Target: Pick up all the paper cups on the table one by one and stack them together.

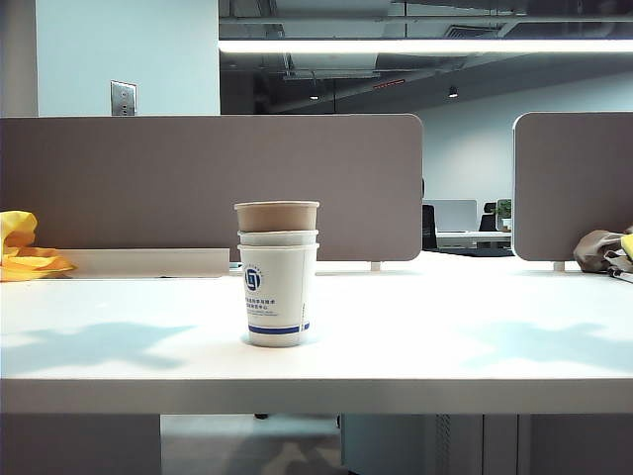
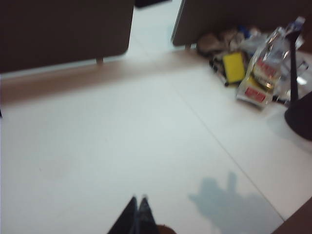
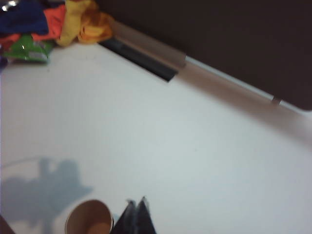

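The three paper cups [image 1: 278, 277] stand nested in one stack at the middle of the white table [image 1: 445, 336]: a white one with a blue logo and band at the bottom, a white rim above it, the tan-brown cup [image 1: 277, 215] on top. Neither arm shows in the exterior view. My left gripper [image 2: 138, 199] hangs shut and empty above bare table; a brown sliver of cup rim [image 2: 165, 228] peeks beside it. My right gripper [image 3: 136, 200] is also shut and empty, with the stack's open tan mouth [image 3: 89, 218] close beside it below.
Grey-brown divider panels [image 1: 213, 183] stand along the table's back. Yellow cloth [image 1: 25, 252] lies at the far left, grey-brown cloth [image 1: 598, 247] at the far right. The left wrist view shows snack bags [image 2: 261, 73], a yellow pad [image 2: 234, 67] and a black stand [image 2: 297, 105].
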Motion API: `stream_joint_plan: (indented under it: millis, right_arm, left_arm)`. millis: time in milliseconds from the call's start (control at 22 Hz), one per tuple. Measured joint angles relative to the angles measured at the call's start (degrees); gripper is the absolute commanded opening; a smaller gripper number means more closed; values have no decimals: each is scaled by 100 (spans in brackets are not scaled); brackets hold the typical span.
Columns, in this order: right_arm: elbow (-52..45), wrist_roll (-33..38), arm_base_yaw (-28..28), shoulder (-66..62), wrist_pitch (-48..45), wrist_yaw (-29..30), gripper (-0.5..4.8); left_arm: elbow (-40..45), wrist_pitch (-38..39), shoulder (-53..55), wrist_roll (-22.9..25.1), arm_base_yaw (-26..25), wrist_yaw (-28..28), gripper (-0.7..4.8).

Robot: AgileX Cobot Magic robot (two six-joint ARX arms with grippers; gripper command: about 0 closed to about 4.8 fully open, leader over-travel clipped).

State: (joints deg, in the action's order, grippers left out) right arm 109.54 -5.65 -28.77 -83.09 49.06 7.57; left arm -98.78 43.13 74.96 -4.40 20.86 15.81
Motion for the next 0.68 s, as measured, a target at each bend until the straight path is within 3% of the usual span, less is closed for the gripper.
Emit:
stream_joint_plan:
  millis: [318,455,682]
  right_arm:
    - [-737,-66,-13,850,-632,22,-6]
    - [-1541,-66,-15,1521,-1049,111,-6]
    - [-3637,-63,-20,3163,-2400,131,-6]
  left_arm:
    - [931,-225,-1080,116,0,-155,-6]
    - [1537,-538,-1731,111,0,-219,-6]
    - [3331,-1504,-3462,118,0,-706,-6]
